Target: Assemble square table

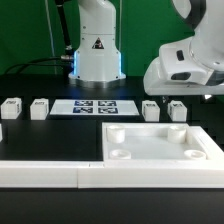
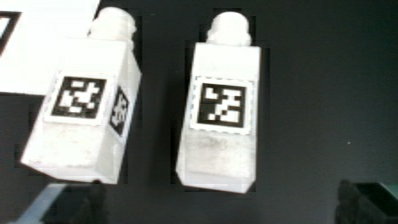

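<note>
the gripper (image 1: 184, 90) hangs over the inner leg (image 1: 151, 109) and outer leg (image 1: 177, 109), jaws wide apart and empty. these legs lie side by side, not touching, at the exterior view's right of the marker board (image 1: 93, 107). the tabletop (image 1: 160, 141) lies in front of them.

Row across the table (image 1: 30, 85), square tabletop (image 1: 160, 142) nearest.
From the exterior view's left: first leg (image 1: 12, 107), second leg (image 1: 40, 108), marker board (image 1: 92, 107), third leg (image 1: 152, 110), fourth leg (image 1: 177, 109); tabletop before the last two.
</note>
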Action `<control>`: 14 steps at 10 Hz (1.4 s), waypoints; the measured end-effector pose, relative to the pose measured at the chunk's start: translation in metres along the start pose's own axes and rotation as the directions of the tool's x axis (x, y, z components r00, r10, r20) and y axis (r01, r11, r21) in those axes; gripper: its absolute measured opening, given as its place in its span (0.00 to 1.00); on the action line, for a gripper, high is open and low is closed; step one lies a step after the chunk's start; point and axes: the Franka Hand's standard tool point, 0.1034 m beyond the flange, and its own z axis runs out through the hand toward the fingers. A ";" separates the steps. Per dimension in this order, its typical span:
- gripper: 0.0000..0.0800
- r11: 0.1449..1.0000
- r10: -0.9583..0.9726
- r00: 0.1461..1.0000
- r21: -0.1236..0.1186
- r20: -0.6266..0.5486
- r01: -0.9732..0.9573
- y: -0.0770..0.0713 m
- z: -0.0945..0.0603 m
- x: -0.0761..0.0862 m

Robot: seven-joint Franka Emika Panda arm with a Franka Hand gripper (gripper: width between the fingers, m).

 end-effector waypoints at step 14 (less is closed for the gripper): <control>0.56 1.000 0.000 0.992 -0.005 0.129 0.001 -0.015 0.035 0.005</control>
